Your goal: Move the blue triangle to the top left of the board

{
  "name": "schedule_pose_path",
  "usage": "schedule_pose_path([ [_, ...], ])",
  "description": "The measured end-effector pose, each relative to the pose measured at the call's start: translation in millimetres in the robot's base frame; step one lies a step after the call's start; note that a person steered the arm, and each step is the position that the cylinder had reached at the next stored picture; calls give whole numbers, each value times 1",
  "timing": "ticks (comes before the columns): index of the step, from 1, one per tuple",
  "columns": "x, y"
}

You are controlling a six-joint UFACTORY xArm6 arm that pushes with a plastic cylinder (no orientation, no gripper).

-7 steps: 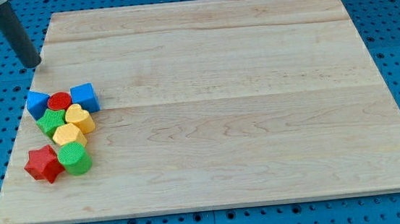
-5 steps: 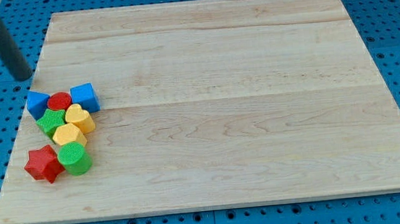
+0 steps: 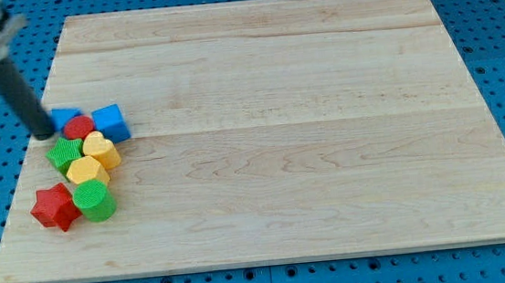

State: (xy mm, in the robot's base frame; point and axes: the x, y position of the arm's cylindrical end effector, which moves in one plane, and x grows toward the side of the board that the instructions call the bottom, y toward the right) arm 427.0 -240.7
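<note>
The blue triangle [image 3: 65, 117] lies near the board's left edge, at the top of a cluster of blocks. My tip [image 3: 45, 134] is right against its left side, partly covering it. A red round block [image 3: 77, 127] touches the triangle's lower right. A blue cube-like block [image 3: 110, 123] sits to the right of the red one.
Below are a green block [image 3: 64, 155], a yellow heart-like block [image 3: 101, 150], a yellow block [image 3: 85, 170], a green cylinder [image 3: 95, 201] and a red star [image 3: 54, 207]. The wooden board [image 3: 277, 112] lies on a blue pegboard.
My tip moved down from beyond the board's left edge to the blue triangle's left side. The triangle and the blue cube shifted slightly right.
</note>
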Motion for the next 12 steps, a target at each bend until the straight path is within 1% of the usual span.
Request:
schedule_pose_path([
  [1,17,-9],
  [2,8,11],
  [3,-32,14],
  [4,-63,29],
  [5,-75,75],
  [6,-134,62],
  [7,-68,62],
  [8,-31,48],
  [9,-68,38],
  [10,-97,34],
  [11,-96,30],
  [12,-112,15],
])
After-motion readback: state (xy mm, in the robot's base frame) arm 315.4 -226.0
